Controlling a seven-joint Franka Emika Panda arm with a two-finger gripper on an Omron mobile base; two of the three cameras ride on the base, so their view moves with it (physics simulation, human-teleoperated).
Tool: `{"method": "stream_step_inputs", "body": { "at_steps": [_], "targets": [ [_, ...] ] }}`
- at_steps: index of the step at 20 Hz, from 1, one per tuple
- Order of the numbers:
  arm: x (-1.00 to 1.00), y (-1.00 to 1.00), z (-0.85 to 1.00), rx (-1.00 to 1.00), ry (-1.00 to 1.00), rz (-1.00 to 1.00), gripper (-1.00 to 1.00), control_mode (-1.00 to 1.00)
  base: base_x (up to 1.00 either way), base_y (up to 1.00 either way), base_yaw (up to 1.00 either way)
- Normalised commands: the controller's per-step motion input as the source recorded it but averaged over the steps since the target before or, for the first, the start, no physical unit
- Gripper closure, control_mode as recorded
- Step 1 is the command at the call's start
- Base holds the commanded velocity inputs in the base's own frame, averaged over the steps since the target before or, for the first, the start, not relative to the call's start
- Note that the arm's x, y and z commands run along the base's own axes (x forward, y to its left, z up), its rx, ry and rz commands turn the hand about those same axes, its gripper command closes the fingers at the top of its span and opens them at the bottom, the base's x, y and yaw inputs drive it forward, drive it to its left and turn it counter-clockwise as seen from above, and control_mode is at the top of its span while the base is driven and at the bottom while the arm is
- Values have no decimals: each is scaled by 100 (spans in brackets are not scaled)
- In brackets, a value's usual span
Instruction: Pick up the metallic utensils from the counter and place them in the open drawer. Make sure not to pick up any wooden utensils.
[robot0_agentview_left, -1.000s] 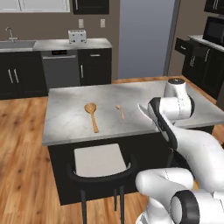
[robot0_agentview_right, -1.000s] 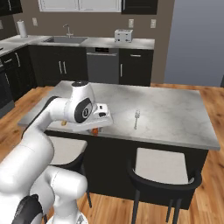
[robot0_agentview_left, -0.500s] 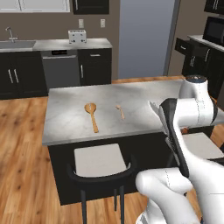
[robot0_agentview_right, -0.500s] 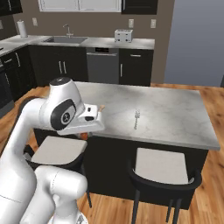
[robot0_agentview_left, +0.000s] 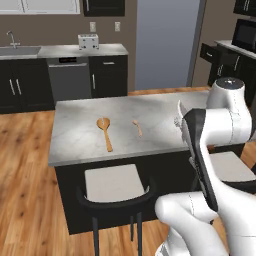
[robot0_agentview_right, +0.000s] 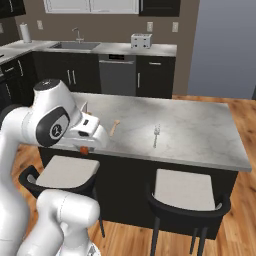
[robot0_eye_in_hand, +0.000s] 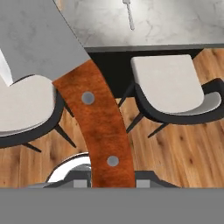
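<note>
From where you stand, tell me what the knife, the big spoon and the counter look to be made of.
Knife: the handle looks like reddish-brown wood, grained, with two round silver rivets; the blade is flat, matte grey, probably steel.
Big spoon: tan and unpolished, apparently wood.
Counter: grey-white with faint veins, seemingly marble or a stone imitation, with a soft sheen.

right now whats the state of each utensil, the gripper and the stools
knife: held in the gripper, lifted off the counter
gripper: shut on the knife's orange-red handle
fork: lying flat on the counter
large wooden spoon: lying flat, untouched
small wooden spoon: lying flat, untouched
stools: upright beside the island
</note>
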Motion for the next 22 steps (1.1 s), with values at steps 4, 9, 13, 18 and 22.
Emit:
{"method": "stream_step_inputs", "body": {
  "at_steps": [4,9,13,18,22],
  "targets": [
    [4,-7,2,23,0,-29,100,-100,0,0,0],
    [24,-22,-3,25,0,-15,100,-100,0,0,0],
    [0,-1,0,0,0,-1,100,-100,0,0,0],
    [0,0,0,0,0,0,100,-100,0,0,0],
    [0,0,0,0,0,0,100,-100,0,0,0]
  ]
}}
